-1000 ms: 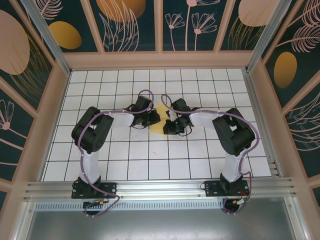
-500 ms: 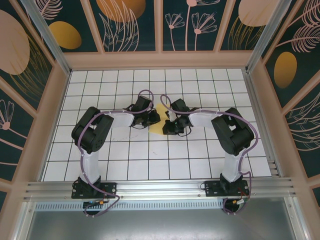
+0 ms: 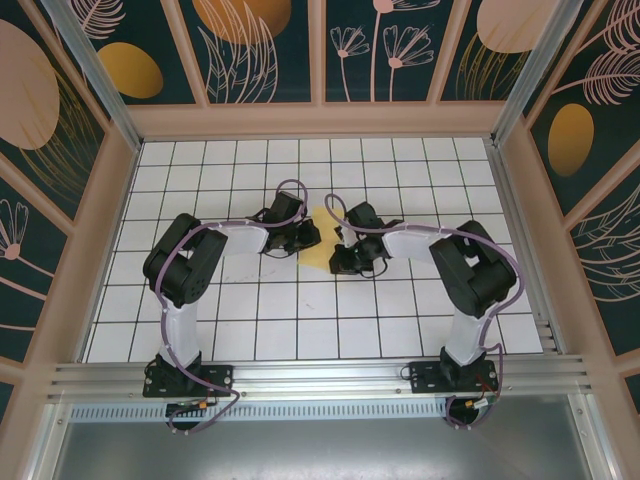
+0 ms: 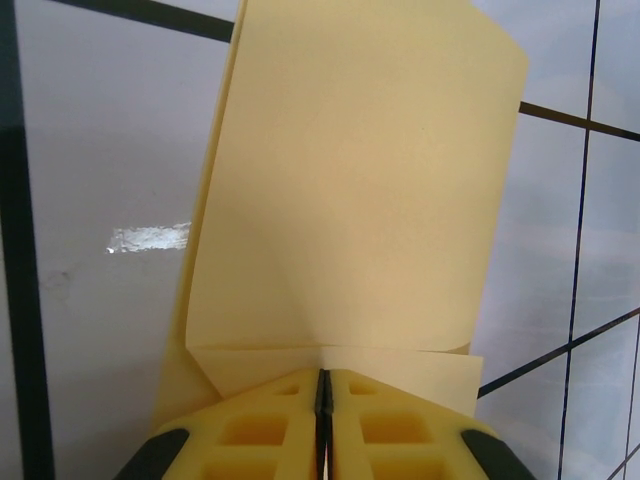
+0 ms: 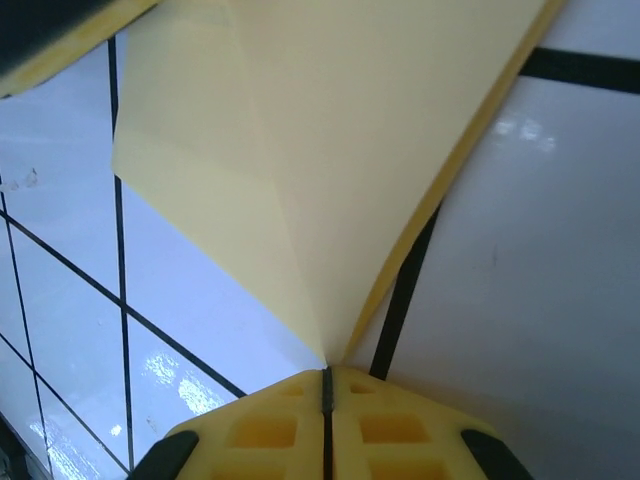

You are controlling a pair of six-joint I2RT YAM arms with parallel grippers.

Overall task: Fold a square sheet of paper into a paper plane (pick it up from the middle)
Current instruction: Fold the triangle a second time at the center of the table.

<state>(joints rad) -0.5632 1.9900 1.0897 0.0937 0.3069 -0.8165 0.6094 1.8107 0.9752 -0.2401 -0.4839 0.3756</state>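
**A:** Where is the sheet of paper (image 3: 319, 252)?

**B:** Near the middle of the white gridded table (image 3: 300, 310), between the two arms. From the top camera only a pale-yellow sliver of it shows, because both wrists crowd over it.

**A:** What is the left end effector (image 4: 323, 376) doing?

**B:** Its yellow foam pads (image 4: 258, 430) are pressed together, with only a dark hairline between them. They pinch the near edge of the sheet. Just ahead of the pads a narrow folded band runs across the paper. Beyond it the broad face of the sheet stretches away from the camera. Along its left side a second layer peeks out, so the paper is doubled there.

**A:** And the right end effector (image 5: 327, 372)?

**B:** It is also squeezed shut on the paper. Its pads meet at a pointed corner of the sheet, where two faces come together along a crease. From that point the paper fans out wide towards the top of the right wrist view. One face is in the light and the other is turned a little away. A thicker yellow edge runs down the right side of the fan to the pinch.

**A:** Does the sheet lie flat on the table?

**B:** No, not flat. It bends between the two pinches, and both wrist cameras show grid tiles to either side of it. I cannot tell whether its far edge touches the surface.

**A:** How do the arms stand?

**B:** Both elbows are bent outward and the forearms reach inward. The two end effectors sit close together, the left slightly farther from the bases than the right.
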